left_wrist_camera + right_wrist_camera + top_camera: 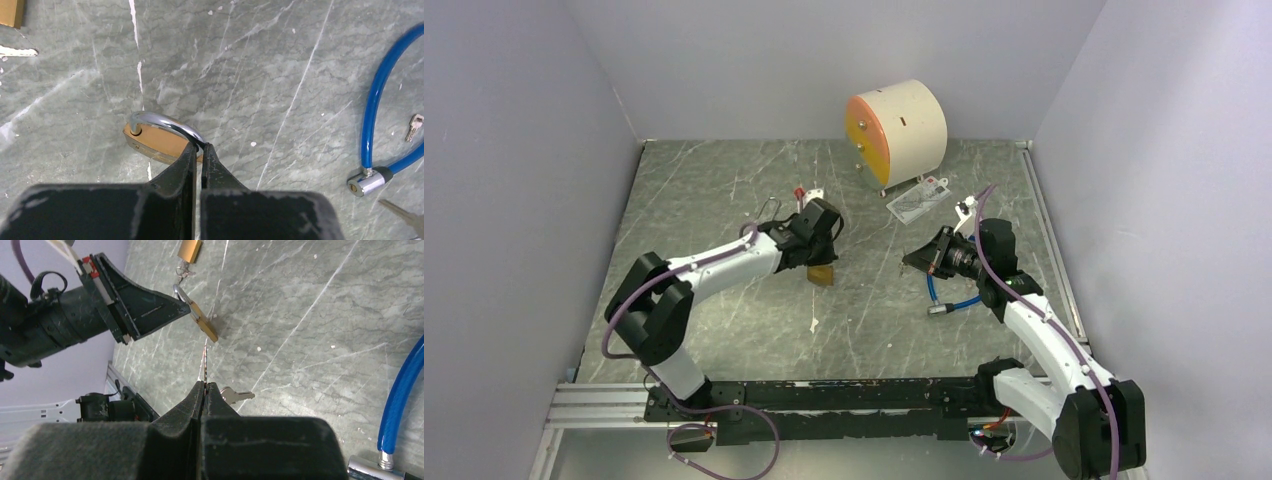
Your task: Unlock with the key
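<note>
**One high view, two close ones**

The top external camera looks down and forward from high behind the near edge, taking in the whole green-grey marbled tabletop [724,200] as far as the pale back wall [824,60]. The left wrist camera points steeply down from very near the brass padlock with a chrome shackle [160,145]. The right wrist camera faces low across the table toward the black left gripper [189,308], from a little farther off. All three views share the padlock and the blue looped cable lock [400,400].

Left gripper [200,146] clamped on the padlock [159,143]; right gripper [204,384] pinching a key [205,362]; both arms reach forward, wrists turned inward.
</note>
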`<state>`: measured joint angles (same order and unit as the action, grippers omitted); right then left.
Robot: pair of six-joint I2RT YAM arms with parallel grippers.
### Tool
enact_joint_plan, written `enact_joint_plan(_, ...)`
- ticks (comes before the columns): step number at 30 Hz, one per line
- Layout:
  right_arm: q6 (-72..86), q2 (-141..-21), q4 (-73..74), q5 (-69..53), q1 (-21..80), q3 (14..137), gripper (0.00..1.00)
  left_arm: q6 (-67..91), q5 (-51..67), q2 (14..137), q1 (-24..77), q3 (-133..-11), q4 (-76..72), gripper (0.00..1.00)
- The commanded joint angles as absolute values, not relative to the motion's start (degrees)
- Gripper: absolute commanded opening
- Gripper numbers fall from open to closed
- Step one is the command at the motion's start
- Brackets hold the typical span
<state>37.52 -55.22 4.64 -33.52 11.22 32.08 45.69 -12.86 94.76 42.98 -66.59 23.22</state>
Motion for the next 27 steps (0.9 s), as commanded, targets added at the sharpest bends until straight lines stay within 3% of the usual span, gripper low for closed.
enact_joint_plan(1, 37.9, -55.5, 1.7, -34.0, 11.3, 33.7, 0.00, 43.5, -18.5, 89.8, 45.0, -62.5, 14.3, 0.03)
enact_joint_plan(17, 38.5, -57.1, 0.7, -34.7, 11.3, 33.2, 0.00, 50.3, -29.3, 78.1, 53.8, -45.6, 10.5, 0.04)
enact_joint_plan(20, 38.7, -57.4, 0.5, -34.7, 11.4, 33.1, 0.00, 51.8, -29.3, 77.7, 54.1, -46.0, 12.2, 0.20)
enact_joint_plan(23, 38.9, -57.5, 0.4, -34.8, 11.3, 33.0, 0.00, 53.5, -29.1, 77.3, 54.2, -47.7, 14.8, 0.45)
enact_joint_plan(27, 39.0, -57.4, 0.2, -34.8, 11.4, 32.8, 0.00, 57.1, -28.6, 76.0, 54.4, -50.4, 18.9, 0.62)
